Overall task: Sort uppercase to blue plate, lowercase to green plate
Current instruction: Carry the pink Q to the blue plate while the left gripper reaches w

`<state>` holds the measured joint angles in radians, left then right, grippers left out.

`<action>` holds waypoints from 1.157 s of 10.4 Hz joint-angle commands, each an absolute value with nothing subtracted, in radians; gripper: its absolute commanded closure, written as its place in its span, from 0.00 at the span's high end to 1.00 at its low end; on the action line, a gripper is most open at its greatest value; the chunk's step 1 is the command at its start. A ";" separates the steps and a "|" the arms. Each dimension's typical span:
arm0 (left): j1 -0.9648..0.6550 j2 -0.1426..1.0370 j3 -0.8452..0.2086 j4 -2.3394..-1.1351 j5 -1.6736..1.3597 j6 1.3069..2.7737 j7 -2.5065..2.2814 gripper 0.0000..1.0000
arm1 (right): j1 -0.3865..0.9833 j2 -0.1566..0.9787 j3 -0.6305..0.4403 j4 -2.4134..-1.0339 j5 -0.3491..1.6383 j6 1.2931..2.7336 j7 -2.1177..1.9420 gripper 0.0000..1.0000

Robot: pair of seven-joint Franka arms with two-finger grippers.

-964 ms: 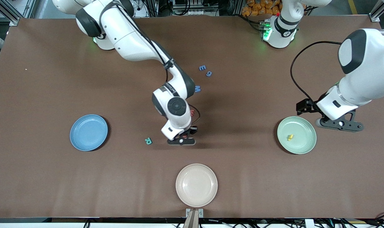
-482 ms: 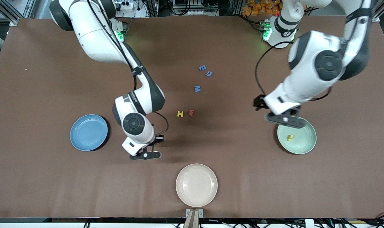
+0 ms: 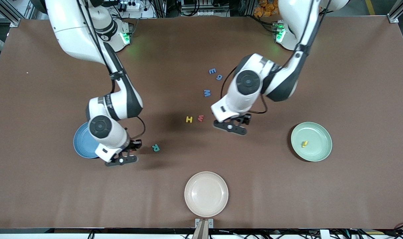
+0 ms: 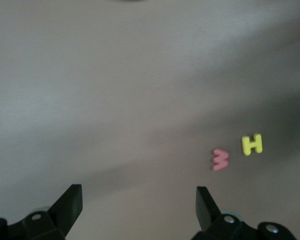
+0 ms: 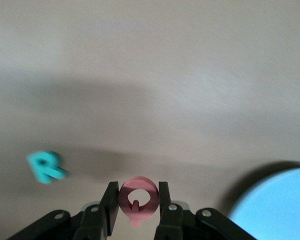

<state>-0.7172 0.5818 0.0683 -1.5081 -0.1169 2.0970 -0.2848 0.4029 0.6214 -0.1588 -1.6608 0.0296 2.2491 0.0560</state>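
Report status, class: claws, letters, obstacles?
Right claw shut on Q, beside blue plate. Left claw open, over table near w. Nothing blocking.

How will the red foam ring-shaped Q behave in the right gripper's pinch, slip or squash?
The red foam ring-shaped Q sits upright between the right gripper fingers, pinched across its hollow ring, so it probably squashes a little. It looks tiny and thin, likely very light, so slipping seems unlikely. It may twist, since only its edges are touched.

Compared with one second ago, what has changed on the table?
The right gripper, shut on the red Q, moved from the middle to beside the blue plate. The left gripper, open, left the green plate for the red w. The other letters and plates stayed put.
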 commanded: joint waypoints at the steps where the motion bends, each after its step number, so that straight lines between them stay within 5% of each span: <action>1: -0.747 0.710 0.075 -1.396 -0.135 2.168 -0.290 1.00 | 0.321 0.522 -0.141 -1.779 0.014 2.267 -0.068 0.00; 6: -0.867 0.827 0.078 -1.382 -0.135 2.299 -0.377 1.00 | 0.174 0.523 -0.141 -1.781 0.014 2.200 -0.270 0.00; 7: -0.880 0.827 0.078 -1.385 -0.135 2.296 -0.379 1.00 | 0.154 0.523 -0.140 -1.776 0.014 2.178 -0.278 0.28; 8: -0.881 0.831 0.078 -1.388 -0.137 2.295 -0.380 1.00 | 0.150 0.529 -0.141 -1.763 0.012 2.180 -0.297 0.92; 9: -0.896 0.847 0.078 -1.388 -0.147 2.295 -0.405 0.96 | 0.150 0.529 -0.141 -1.747 0.011 2.177 -0.342 1.00; 12: -0.931 0.859 0.089 -1.400 -0.150 2.292 -0.468 0.81 | 0.150 0.529 -0.141 -1.735 0.014 2.164 -0.350 1.00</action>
